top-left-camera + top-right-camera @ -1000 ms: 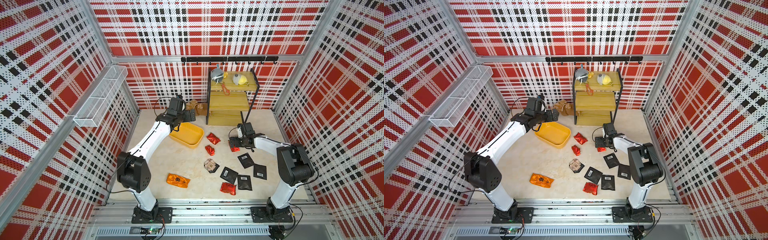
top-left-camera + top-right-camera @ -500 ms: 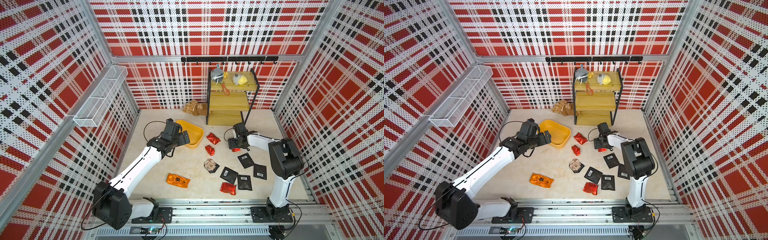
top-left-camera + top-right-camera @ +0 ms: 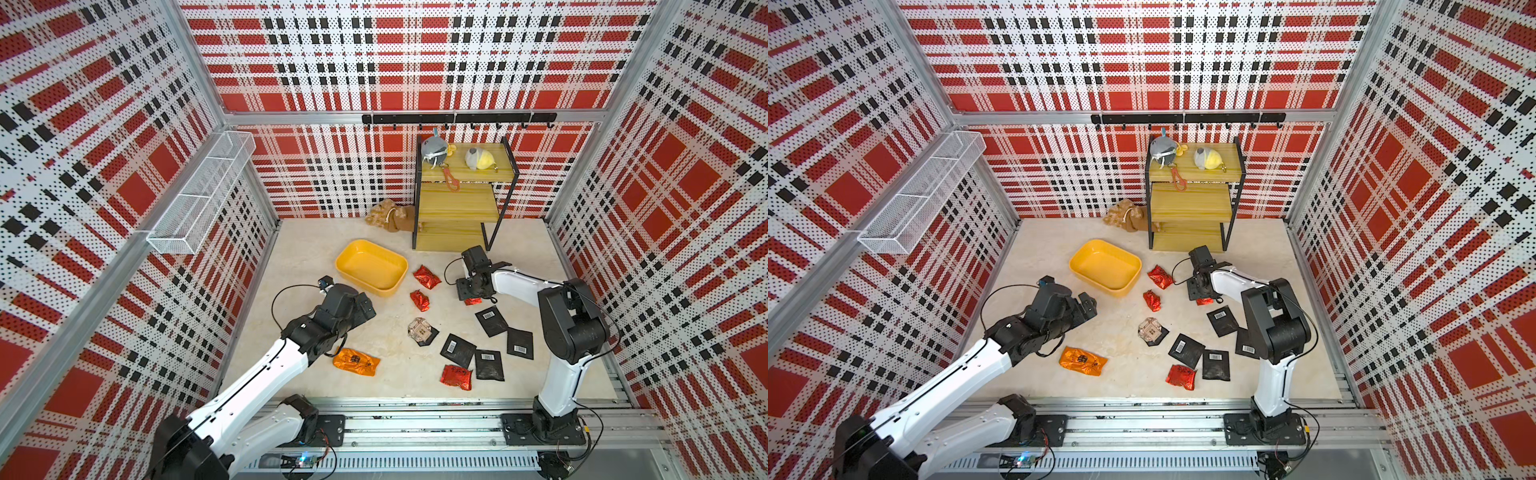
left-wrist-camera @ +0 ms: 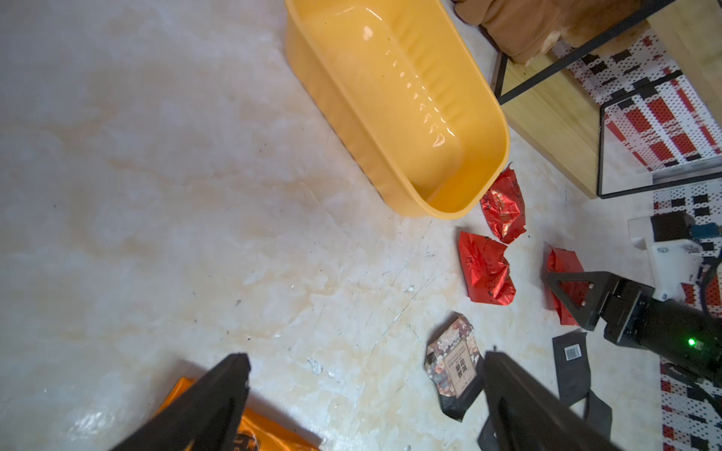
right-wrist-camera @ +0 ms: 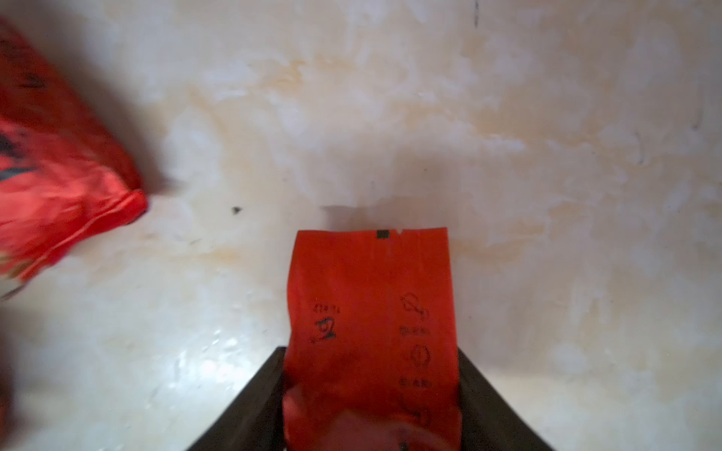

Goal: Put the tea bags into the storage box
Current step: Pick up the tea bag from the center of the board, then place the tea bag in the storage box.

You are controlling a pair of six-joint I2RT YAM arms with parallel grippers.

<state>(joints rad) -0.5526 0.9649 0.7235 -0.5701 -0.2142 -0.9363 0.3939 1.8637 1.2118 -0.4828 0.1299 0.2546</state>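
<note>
Near the storage box, left fingers gape; right fingers flank a red tea bag, grip unclear.

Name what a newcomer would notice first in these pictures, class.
Red plaid walls enclose everything. The bright yellow storage box sits empty in the middle, red and black tea bags scattered beside it. The right hand straddles one red tea bag, while the left hand hangs open near the orange tea bag.

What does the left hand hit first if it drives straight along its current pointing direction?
Probably bare beige marble-look tabletop, between the open left hand and the shallow yellow plastic tub. If the tilt is flatter than it looks, the tub's near corner comes first.
</note>
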